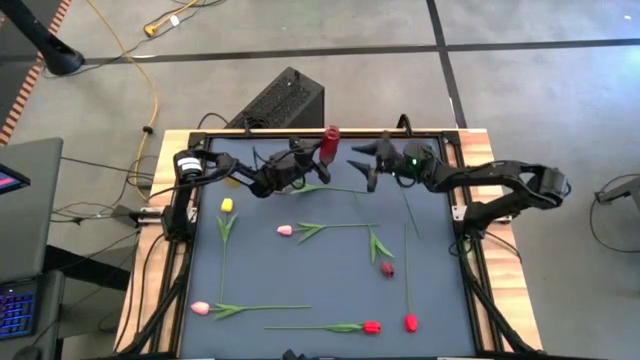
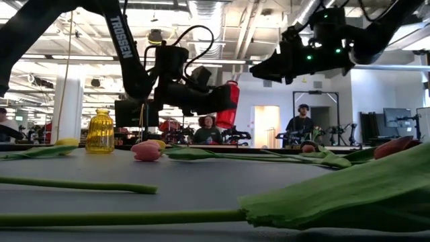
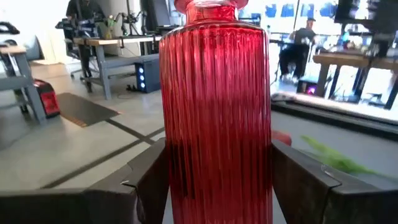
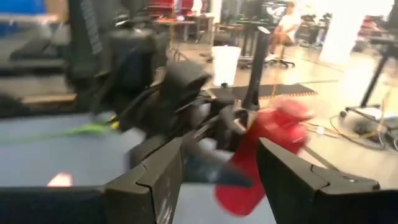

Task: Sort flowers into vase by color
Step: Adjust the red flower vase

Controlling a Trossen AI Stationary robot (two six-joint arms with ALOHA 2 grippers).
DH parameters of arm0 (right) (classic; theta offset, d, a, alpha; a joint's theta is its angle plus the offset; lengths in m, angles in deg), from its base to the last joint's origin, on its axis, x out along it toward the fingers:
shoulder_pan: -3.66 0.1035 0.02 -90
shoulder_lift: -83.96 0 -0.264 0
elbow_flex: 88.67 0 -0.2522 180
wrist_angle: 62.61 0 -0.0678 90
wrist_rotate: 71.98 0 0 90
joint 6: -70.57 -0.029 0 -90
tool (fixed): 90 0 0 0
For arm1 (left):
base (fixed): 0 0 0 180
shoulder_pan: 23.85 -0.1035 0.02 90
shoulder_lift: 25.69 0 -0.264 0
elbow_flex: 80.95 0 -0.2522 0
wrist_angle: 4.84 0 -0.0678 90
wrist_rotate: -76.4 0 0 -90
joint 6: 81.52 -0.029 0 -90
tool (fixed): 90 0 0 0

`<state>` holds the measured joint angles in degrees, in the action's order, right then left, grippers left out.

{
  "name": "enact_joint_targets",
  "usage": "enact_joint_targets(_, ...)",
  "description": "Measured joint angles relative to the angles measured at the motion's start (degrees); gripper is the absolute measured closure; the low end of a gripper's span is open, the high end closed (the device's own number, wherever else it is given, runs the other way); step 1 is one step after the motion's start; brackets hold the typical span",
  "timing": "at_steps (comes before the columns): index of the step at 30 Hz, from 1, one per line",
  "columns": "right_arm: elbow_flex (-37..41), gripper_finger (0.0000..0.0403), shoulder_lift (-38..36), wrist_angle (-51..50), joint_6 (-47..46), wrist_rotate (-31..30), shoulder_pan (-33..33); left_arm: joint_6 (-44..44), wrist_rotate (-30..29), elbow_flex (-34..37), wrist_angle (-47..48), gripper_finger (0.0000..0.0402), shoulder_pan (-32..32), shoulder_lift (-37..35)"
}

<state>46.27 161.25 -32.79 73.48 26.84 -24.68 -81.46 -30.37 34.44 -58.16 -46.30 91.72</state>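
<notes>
Tulips lie scattered over the dark mat (image 1: 330, 270). Nearest the front edge are a red tulip (image 1: 372, 326) and another red one (image 1: 410, 322), whose stem runs toward the far side. On the near left lies a pink tulip (image 1: 201, 308) with its stem pointing right. Farther in, a maroon tulip (image 1: 387, 268) lies right of centre, a second pink tulip (image 1: 285, 230) near the middle, and a yellow tulip (image 1: 227, 205) to the left. In the low view a yellow vase (image 2: 99, 132) stands on the far left of the table.

At the far edge, the left gripper (image 1: 305, 160) holds a red vase (image 1: 329, 143) up off the mat, tilted; the wrist view shows its fingers (image 3: 149, 177) pressed against both sides of the ribbed glass. The right gripper (image 1: 362, 160) hangs just right of that vase, above the far part of the mat, fingers (image 4: 155, 174) spread apart with nothing between them.
</notes>
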Motion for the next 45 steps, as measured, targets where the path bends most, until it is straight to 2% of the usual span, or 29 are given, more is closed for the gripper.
enact_joint_targets(7,-8.85,0.0154,4.88,-4.98,-7.64,12.55,-7.43,-4.72,0.04,0.00,0.80,0.0184,1.19,0.00)
enact_joint_targets(12,-13.73,0.0138,9.38,-8.24,-7.84,16.35,-8.53,-5.16,-0.08,0.00,0.77,0.0184,1.24,0.00)
enact_joint_targets(28,-18.33,0.0131,16.67,-6.83,-6.77,16.64,-8.51,-4.97,-0.74,0.09,1.18,0.0184,1.35,0.00)
enact_joint_targets(33,-18.34,0.0134,16.68,-7.24,-5.48,16.49,-8.42,-5.04,-0.60,0.09,1.11,0.0183,1.37,0.00)
enact_joint_targets(38,-18.34,0.0158,16.46,-9.45,-2.80,16.41,-8.69,-5.19,-0.70,0.09,1.73,0.0183,1.40,0.00)
enact_joint_targets(45,-18.19,0.0164,11.57,-17.19,0.75,16.70,-11.66,-5.48,-1.45,0.00,3.07,0.0183,1.60,-0.02)
